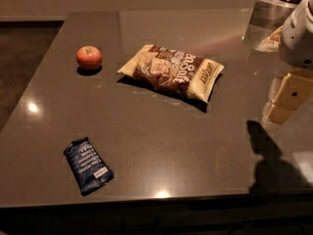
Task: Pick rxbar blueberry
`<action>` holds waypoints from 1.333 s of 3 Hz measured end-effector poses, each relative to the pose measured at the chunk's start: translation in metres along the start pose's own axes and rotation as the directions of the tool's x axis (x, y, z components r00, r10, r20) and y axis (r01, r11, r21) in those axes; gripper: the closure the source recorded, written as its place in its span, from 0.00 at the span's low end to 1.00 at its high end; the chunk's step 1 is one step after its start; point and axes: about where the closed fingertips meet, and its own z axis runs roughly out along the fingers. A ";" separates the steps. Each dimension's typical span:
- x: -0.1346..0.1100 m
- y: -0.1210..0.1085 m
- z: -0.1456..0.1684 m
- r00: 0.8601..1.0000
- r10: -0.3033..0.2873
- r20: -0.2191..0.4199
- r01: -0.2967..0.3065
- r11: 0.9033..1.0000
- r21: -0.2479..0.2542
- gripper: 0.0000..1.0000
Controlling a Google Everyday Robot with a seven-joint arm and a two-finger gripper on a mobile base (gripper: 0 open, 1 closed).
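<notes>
The rxbar blueberry is laid flat, unobstructed, front-left of the chip bag. The gripper is held right of the bag, not yet reaching; it is fully open.

Countertop is glossy, smooth, stone-ish. rxbar blueberry wrapper's crinkly plastic, chip bag slightly shiny. My gripper, at the right edge, looks like matt cream plastic.

**Three things on a glossy tabletop**

The dark table carries a red apple far left, a chip bag mid-table, and the rxbar blueberry (flat, set askew) near the front edge. The gripper hangs over its right side.
</notes>
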 end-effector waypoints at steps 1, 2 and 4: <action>-0.002 0.001 0.001 1.000 -0.002 0.005 0.002 1.000 0.001 0.00; -0.023 0.019 0.009 0.998 -0.025 0.064 0.025 1.000 0.003 0.00; -0.104 0.085 0.049 0.962 -0.003 0.274 0.036 0.992 -0.117 0.00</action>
